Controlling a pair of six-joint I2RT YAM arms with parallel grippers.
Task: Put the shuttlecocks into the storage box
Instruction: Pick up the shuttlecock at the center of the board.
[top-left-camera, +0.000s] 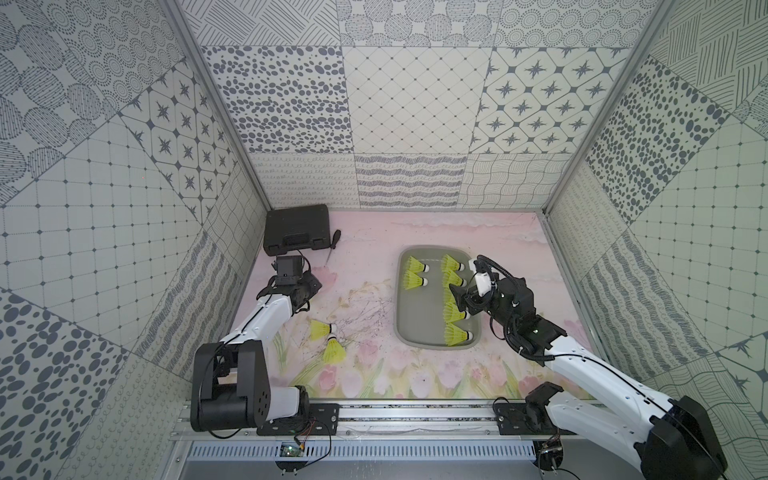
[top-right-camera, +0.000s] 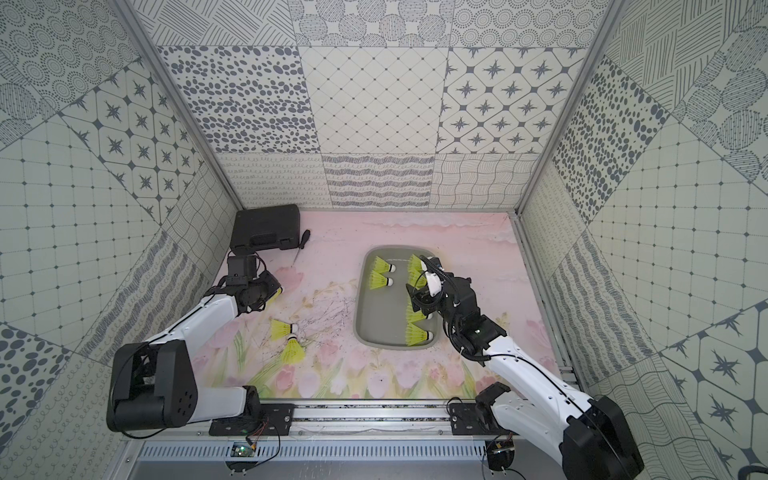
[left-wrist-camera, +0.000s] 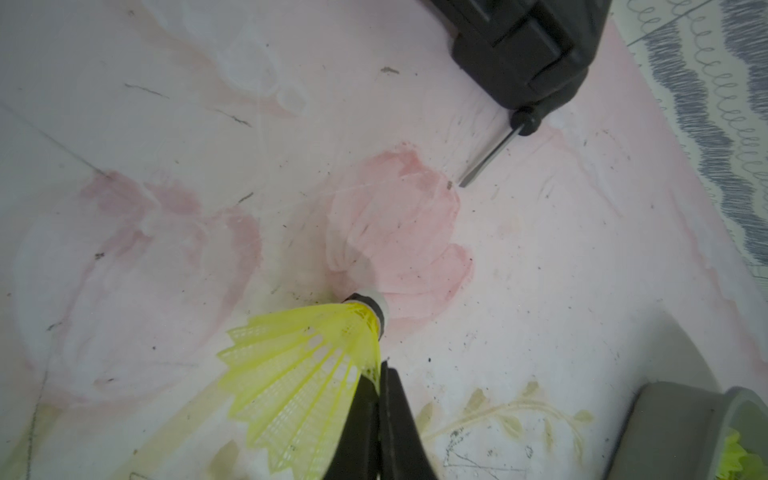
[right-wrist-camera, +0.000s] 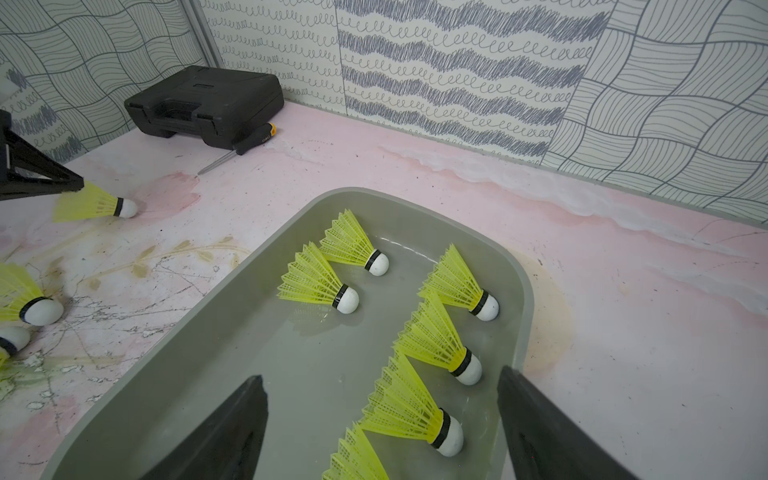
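Just three shuttlecocks (top-left-camera: 321, 329) outside one box (top-left-camera: 419, 320)

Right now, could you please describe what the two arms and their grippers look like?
Both the left arm and right arm have white shells, black joint housings and thin black cables. The right arm also carries a ribbed black hose and a green light. The left gripper and right gripper have black, tapering fingers.

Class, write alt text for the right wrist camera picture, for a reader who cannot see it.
Six yellow shuttlecocks are visible in the grey storage box under the open right claw. On the pink table beyond, the left claw pinches another shuttlecock by its skirt; a black case sits by the wall.
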